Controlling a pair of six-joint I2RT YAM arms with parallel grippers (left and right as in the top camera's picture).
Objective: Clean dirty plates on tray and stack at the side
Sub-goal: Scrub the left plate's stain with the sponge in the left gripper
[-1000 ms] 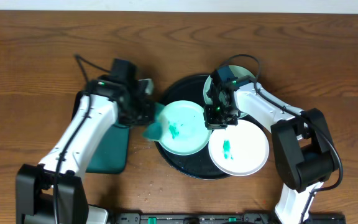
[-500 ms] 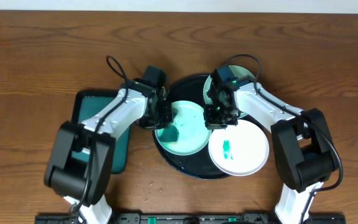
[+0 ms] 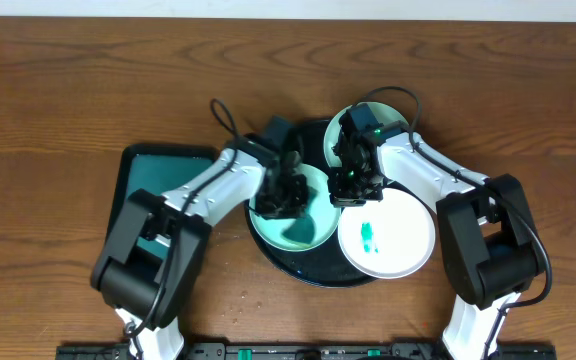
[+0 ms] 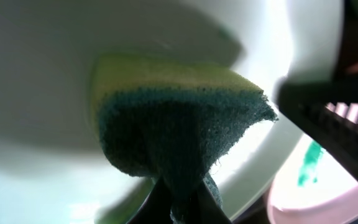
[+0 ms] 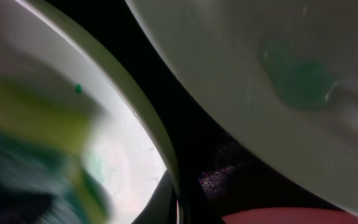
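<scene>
On the black tray (image 3: 320, 272) lie three plates. A mint plate (image 3: 303, 232) lies at its left. My left gripper (image 3: 286, 196) is shut on a yellow-and-green sponge (image 4: 179, 124), which is pressed on that plate's face (image 4: 42, 74). My right gripper (image 3: 353, 186) is shut on the same plate's right rim (image 5: 143, 118). The white plate (image 3: 398, 235) at the tray's right carries a teal smear (image 3: 368, 238). A second mint plate (image 5: 260, 62) at the back, half under the right arm, also shows a teal smear (image 5: 297, 81).
A teal rectangular tray (image 3: 148, 172) sits left of the black tray, mostly under my left arm. Brown wooden table (image 3: 68, 80) surrounds everything. The arms' bases stand at the near edge.
My left arm has swung right from beside the teal tray and brought the sponge onto the mint plate, covering its smear. The right gripper has kept still on the rim.
</scene>
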